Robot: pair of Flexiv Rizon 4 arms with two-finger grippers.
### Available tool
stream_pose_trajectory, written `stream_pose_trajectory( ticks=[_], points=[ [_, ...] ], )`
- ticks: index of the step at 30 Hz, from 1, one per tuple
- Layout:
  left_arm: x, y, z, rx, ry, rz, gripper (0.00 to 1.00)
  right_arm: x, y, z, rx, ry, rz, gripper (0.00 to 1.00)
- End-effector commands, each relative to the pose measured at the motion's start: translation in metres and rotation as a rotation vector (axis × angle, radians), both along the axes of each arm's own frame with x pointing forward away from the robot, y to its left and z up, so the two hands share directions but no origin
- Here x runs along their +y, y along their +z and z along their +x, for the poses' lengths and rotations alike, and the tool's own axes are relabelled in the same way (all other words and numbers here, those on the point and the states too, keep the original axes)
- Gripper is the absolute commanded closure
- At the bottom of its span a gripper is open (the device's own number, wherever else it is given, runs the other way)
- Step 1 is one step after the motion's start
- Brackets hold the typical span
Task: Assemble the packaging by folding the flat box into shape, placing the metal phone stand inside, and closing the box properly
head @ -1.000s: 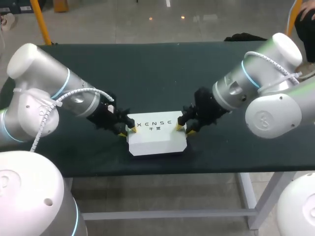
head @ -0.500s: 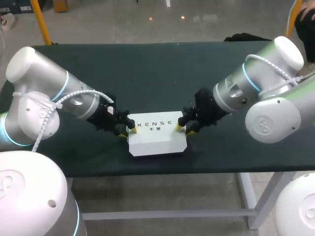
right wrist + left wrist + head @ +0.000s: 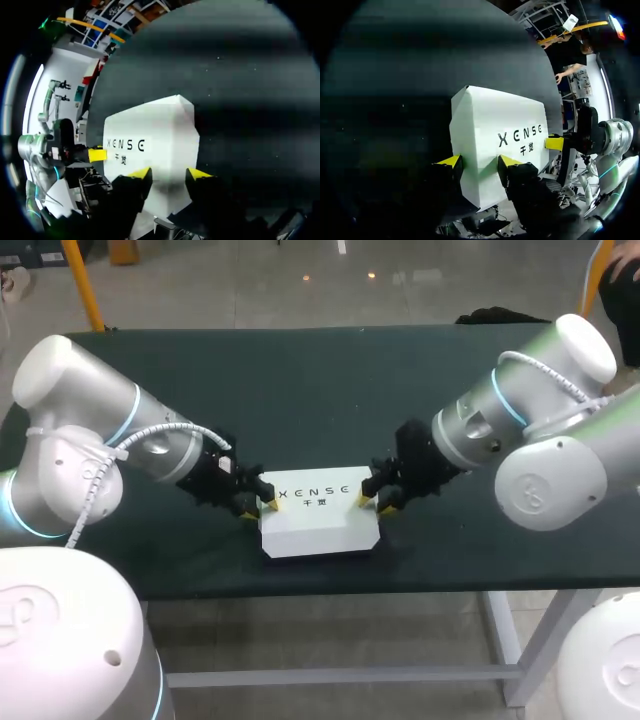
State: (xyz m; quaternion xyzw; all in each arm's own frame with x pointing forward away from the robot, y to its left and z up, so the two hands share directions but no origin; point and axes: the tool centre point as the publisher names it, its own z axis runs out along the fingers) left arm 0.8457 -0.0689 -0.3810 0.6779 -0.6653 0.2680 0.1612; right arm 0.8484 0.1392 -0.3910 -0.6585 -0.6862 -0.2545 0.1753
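Observation:
A white box [image 3: 320,515] with dark print on its lid lies folded and closed near the table's front edge. My left gripper [image 3: 258,507] straddles the box's left end, with one yellow tip on the lid and the other just outside the end wall. My right gripper [image 3: 373,504] straddles the right end the same way. In the left wrist view the box [image 3: 485,130] fills the gap in my left gripper [image 3: 480,161]. The right wrist view shows the box [image 3: 160,135] likewise at my right gripper [image 3: 169,173]. Both stand part shut. No phone stand is in sight.
The dark green table [image 3: 320,390] stretches bare behind the box and to both sides of it. Its front edge [image 3: 330,585] runs close below the box.

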Motion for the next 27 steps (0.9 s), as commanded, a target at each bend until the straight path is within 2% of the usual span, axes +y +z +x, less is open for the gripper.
stream_pose_trajectory(
  ticks=[1, 11, 25, 27],
  points=[
    [-0.0043, -0.0036, -0.0006, 0.0, 0.0, 0.002, 0.53, 0.0042, -0.0039, -0.0015, 0.003, 0.004, 0.006, 0.52],
    [-0.0073, -0.0027, 0.0039, 0.003, -0.014, 0.011, 0.53, 0.0103, -0.0049, -0.0053, -0.025, 0.001, -0.032, 0.5],
    [-0.0106, -0.002, 0.004, 0.024, -0.036, -0.009, 0.52, 0.008, -0.0078, -0.006, 0.005, 0.007, 0.03, 0.46],
    [-0.0121, -0.0008, 0.0035, 0.028, -0.041, -0.008, 0.52, 0.0084, -0.006, -0.0046, 0.018, 0.006, 0.038, 0.48]
  ],
)
